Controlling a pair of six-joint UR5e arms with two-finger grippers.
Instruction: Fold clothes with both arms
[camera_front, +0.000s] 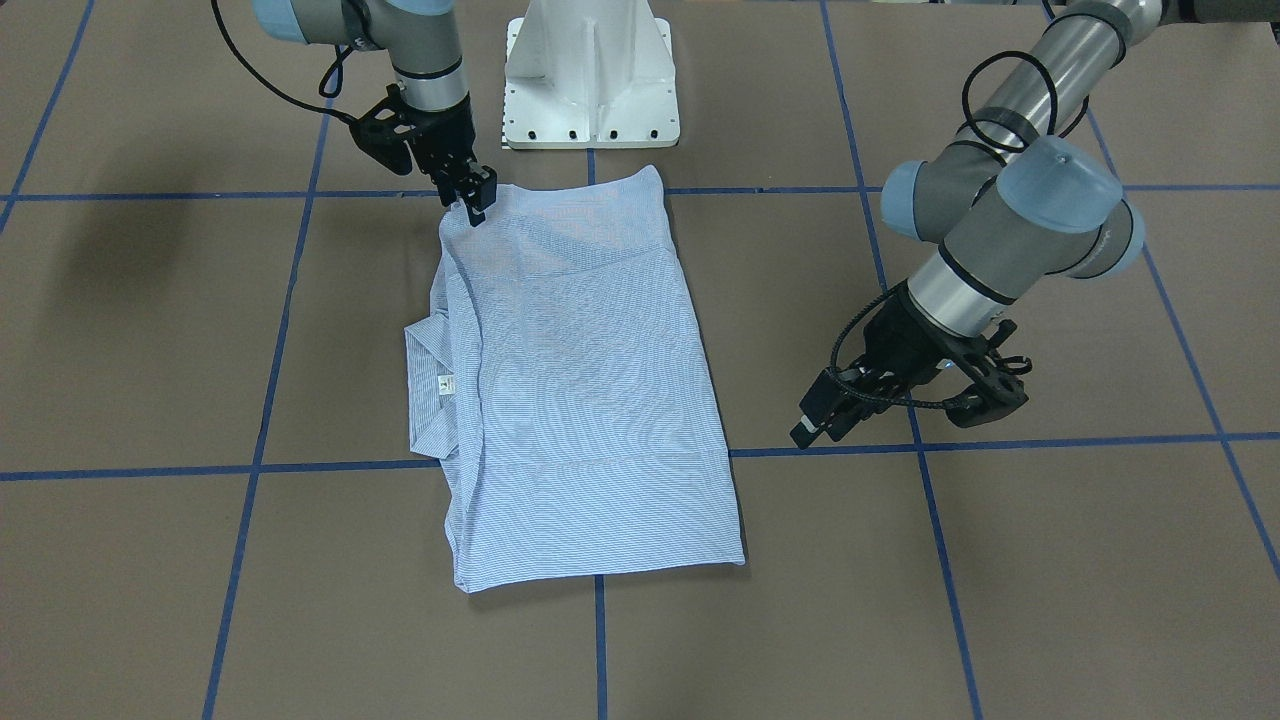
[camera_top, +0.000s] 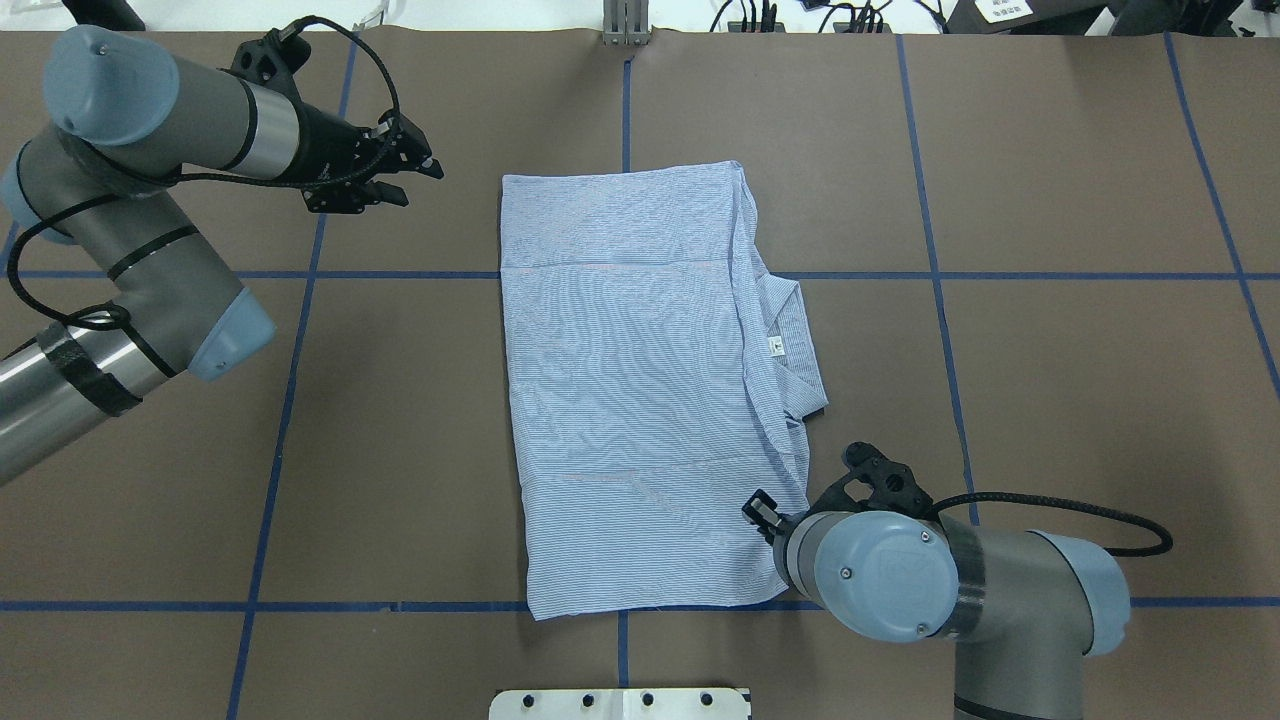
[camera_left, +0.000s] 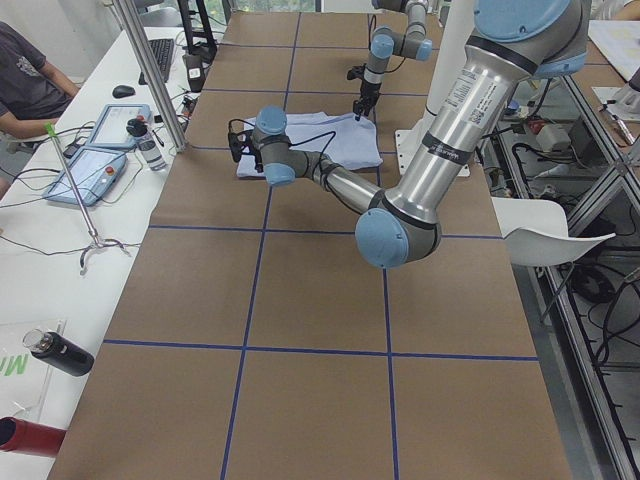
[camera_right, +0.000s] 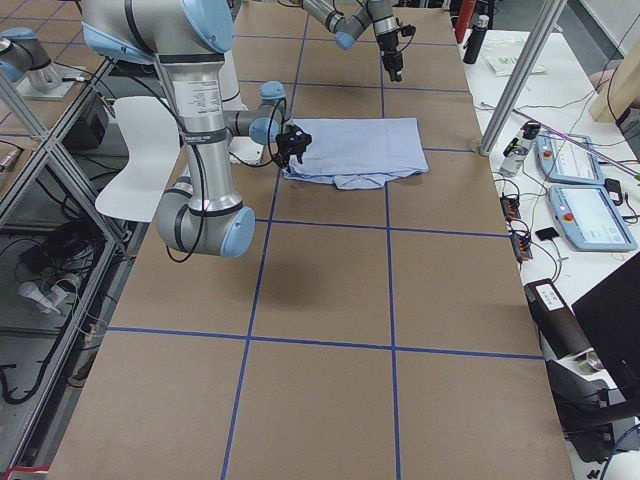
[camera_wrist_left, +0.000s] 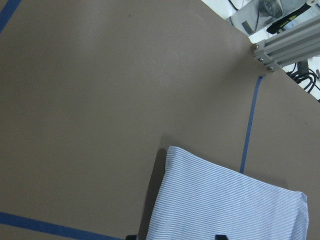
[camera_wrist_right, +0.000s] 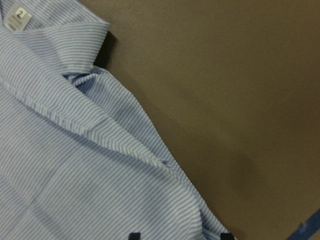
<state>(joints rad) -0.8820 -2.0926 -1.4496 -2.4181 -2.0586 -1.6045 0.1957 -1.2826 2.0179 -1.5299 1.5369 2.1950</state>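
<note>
The light blue striped shirt (camera_front: 590, 380) lies folded into a long rectangle in the middle of the table (camera_top: 630, 400). Its collar and white neck label (camera_top: 774, 347) stick out on the robot's right side. My right gripper (camera_front: 475, 205) is down at the shirt's near right corner (camera_top: 760, 510). In the right wrist view its fingertips (camera_wrist_right: 134, 235) are spread apart, with the shirt's edge (camera_wrist_right: 165, 165) between them. My left gripper (camera_top: 415, 175) is open and empty. It hovers over bare table to the left of the shirt's far corner (camera_wrist_left: 225, 205).
The white pedestal base (camera_front: 590, 75) stands at the robot's edge of the table. Blue tape lines (camera_top: 290, 380) cross the brown surface. Aluminium posts (camera_wrist_left: 285, 45) stand along the far edge. An operators' desk with tablets (camera_left: 100, 150) lies beyond it.
</note>
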